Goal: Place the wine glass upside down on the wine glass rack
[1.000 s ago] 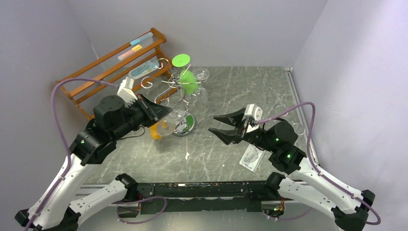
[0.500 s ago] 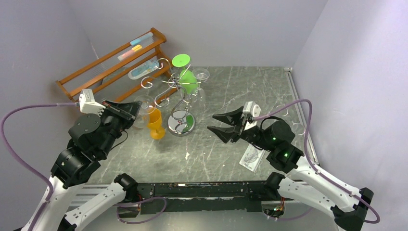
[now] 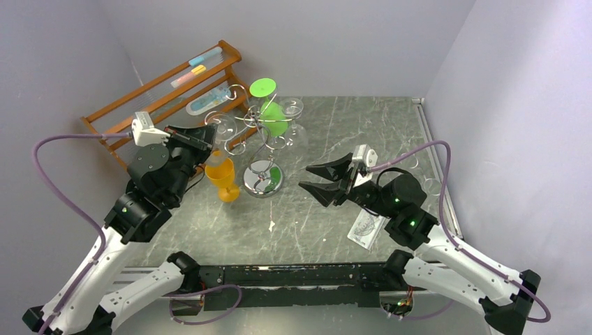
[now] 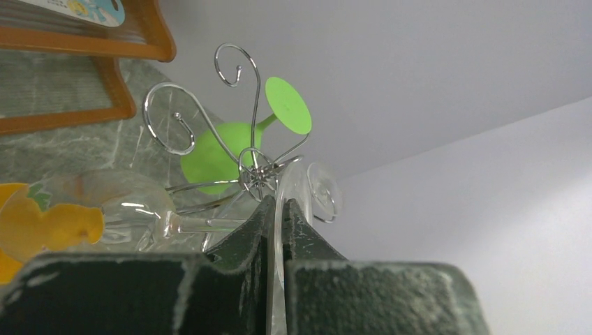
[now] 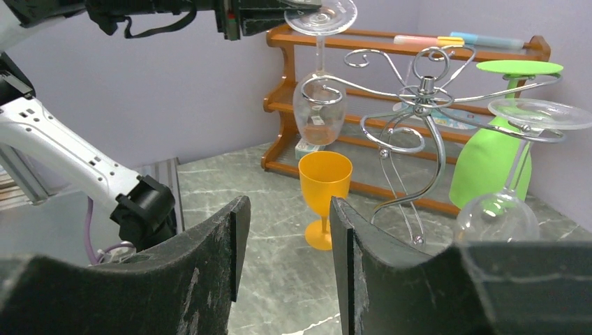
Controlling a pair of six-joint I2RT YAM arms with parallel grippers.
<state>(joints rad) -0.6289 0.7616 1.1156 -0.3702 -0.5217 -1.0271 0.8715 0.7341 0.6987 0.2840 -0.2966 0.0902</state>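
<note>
Pale lilac walls are closing in a grey marbled table [image 3: 363, 132]. A slanted brown wooden shelf rack [image 3: 160, 84] is leaning at the far left corner, with a few coloured items lying on its rails.

The left arm is reaching toward the middle of the table, and the left gripper [image 3: 206, 136] is clenching the round foot of a clear wine glass [image 3: 223, 128]. In the left wrist view its fingers [image 4: 241, 244] are pinching the thin edge of that foot. In the right wrist view the wine glass [image 5: 319, 112] is hanging foot-up and bowl-down from the left gripper [image 5: 279, 10], well above the table, at the left side of the wine glass rack [image 3: 262, 139]. One curled hook is overlapping the bowl there, but I cannot tell whether the two are touching.

The right arm is hovering on the right side of the table, and the right gripper [image 3: 322, 180] is pointing at the stand with its jaws spread apart and nothing between them.

The wine glass rack is standing upright on its shiny round base at the table's centre. A green glass [image 3: 274, 117] and another clear glass [image 3: 292, 112] are hanging upside down from its arms.

An orange goblet [image 3: 223, 178] is standing upright just left of the base. A clear plastic packet [image 3: 366, 227] is lying beside the right arm.
</note>
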